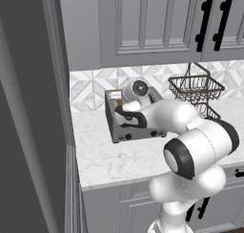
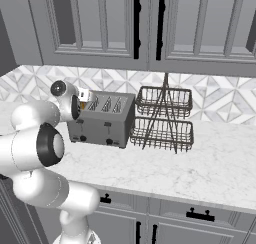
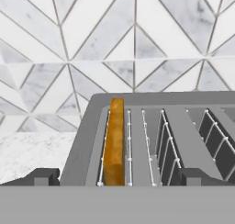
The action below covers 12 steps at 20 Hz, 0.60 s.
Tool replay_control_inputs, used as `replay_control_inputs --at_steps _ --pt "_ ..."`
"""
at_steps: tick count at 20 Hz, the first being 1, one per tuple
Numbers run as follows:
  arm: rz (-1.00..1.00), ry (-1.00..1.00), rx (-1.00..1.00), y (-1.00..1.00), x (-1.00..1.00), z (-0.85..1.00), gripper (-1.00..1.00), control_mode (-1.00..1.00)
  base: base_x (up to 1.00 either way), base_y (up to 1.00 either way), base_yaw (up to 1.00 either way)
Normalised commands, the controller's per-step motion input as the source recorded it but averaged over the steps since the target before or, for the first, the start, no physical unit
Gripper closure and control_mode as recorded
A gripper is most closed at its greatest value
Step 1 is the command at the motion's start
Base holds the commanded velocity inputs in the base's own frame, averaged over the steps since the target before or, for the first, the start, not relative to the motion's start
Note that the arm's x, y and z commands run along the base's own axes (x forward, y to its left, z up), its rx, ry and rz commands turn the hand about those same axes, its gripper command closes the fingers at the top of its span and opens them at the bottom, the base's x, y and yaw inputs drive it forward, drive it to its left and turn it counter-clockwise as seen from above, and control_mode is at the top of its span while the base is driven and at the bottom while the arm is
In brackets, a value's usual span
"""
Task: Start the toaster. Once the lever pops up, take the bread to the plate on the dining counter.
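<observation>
Marble counter [image 2: 210, 173] — unlabelled toaster [image 2: 102, 119], bread [image 3: 114, 142] in leftmost slot.

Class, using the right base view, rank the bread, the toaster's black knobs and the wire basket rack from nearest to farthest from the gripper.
1. Bread, in the slot beside the gripper.
2. Black knobs, low on the toaster's front.
3. Wire basket rack, on the toaster's far side.

- toaster [image 2: 102, 122]: grey metal, black knobs
- bread [image 3: 114, 142]: orange-tan (seen edge-on)
- backsplash [image 3: 137, 44]: white and grey triangle tiles
- counter [image 2: 200, 170]: white marble, faint grey veins
- wire basket rack [image 2: 163, 119]: dark
- cabinets [image 2: 110, 23]: grey, black handles
</observation>
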Motion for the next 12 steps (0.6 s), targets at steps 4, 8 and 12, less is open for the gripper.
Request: replay_control_inputs --at_steps 4,8,12 --pt "0.00 0.00 0.00 0.00 0.01 -0.19 -1.00 -1.00 0.00 0.00 0.00" --pt "0.00 0.00 0.00 0.00 0.00 -0.23 -1.00 -1.00 0.00 0.00 0.00" --pt "0.00 0.00 0.00 0.00 0.09 -0.07 -1.00 -1.00 0.00 0.00 0.00"
